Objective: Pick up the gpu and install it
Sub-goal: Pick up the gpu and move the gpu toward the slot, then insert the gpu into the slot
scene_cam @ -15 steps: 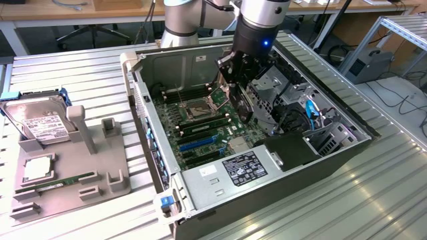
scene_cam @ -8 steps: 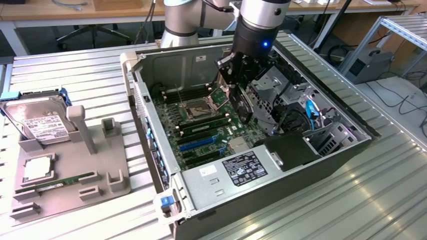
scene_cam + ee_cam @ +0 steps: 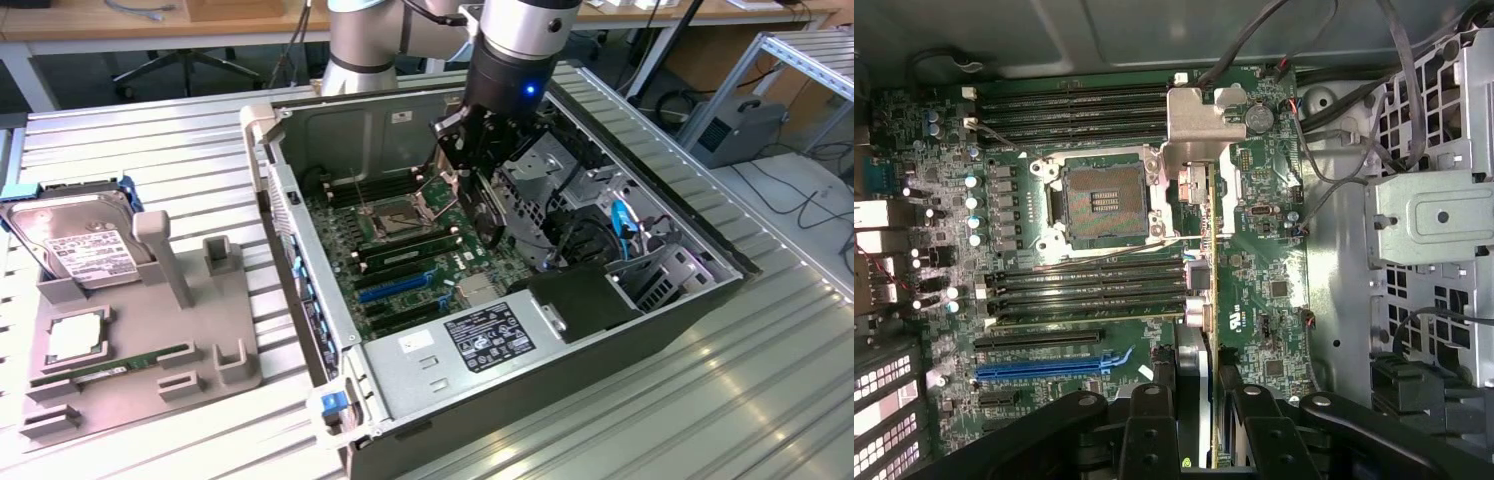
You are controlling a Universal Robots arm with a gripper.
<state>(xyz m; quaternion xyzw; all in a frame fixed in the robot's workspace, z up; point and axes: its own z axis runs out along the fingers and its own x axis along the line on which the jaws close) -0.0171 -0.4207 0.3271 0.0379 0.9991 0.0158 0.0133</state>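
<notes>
My gripper (image 3: 470, 165) hangs inside the open computer case (image 3: 287, 190), above the motherboard (image 3: 400, 250). It is shut on the gpu (image 3: 489, 215), a thin dark card held on edge and pointing down towards the board. In the wrist view the gpu (image 3: 1199, 125) appears edge-on, its silver metal bracket over the area beside the empty CPU socket (image 3: 1099, 200), and the black fingers (image 3: 1154, 410) clamp it from both sides. The card is above the board and touches no slot. The blue expansion slot (image 3: 1044, 367) lies off to one side of the card's edge.
A metal drive cage (image 3: 547, 170), loose cables (image 3: 621, 225) and a black shroud (image 3: 581, 300) crowd the case on the exterior view's right. On the exterior view's left a grey fixture tray (image 3: 200, 330) holds a hard drive (image 3: 87, 250) and a memory stick (image 3: 127, 362).
</notes>
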